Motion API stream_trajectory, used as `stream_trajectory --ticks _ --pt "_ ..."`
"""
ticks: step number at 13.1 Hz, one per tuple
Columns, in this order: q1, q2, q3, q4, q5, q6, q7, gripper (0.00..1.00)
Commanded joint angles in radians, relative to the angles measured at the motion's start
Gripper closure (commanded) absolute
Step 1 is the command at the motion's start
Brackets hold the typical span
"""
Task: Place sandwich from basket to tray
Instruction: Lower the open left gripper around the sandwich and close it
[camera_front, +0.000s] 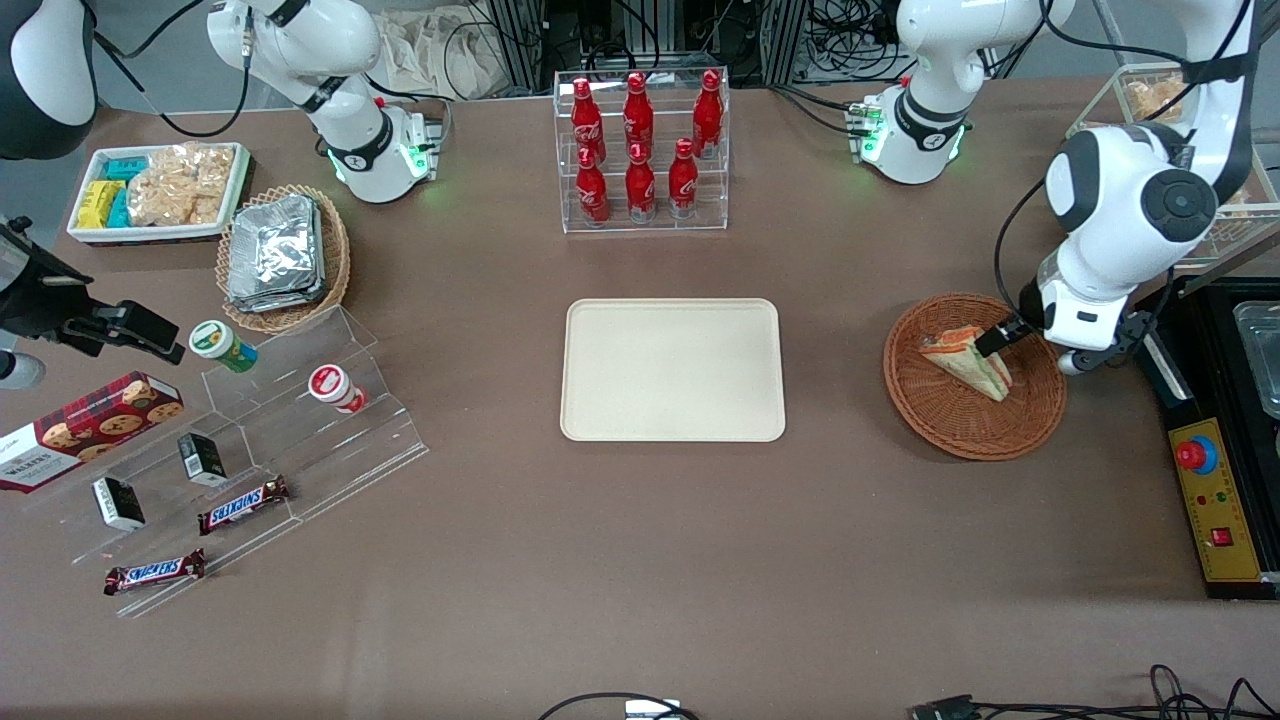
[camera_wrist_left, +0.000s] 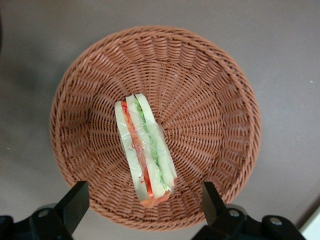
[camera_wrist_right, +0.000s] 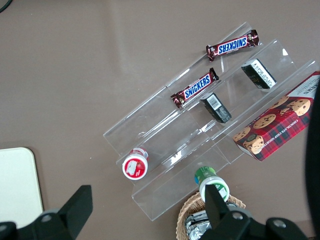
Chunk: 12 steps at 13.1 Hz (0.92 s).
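Hovering above the basket (camera_front: 975, 410), the gripper (camera_wrist_left: 142, 205) has its fingers (camera_wrist_left: 75, 202) spread wide apart, one to each side of the sandwich (camera_wrist_left: 145, 152), grasping nothing. That sandwich lies inside the basket on the woven bottom, its green and red filling edge facing up, one end near the basket's wall. The basket rests on the brown worktop (camera_front: 640, 560), toward the working arm's end of it. Beside the basket, toward the parked arm's end and well apart from it, sits the tray (camera_front: 672, 370), flat on the worktop.
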Motion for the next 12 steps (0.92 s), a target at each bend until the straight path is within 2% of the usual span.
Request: stream_trajectory --ticks 1,12 --pt "0.001 -0.021 -0.002 -0.106 0.007 0.137 -0.053 0.00" --pt "0.001 0.118 -0.002 -0.207 0.005 0.429 -0.139 0.00"
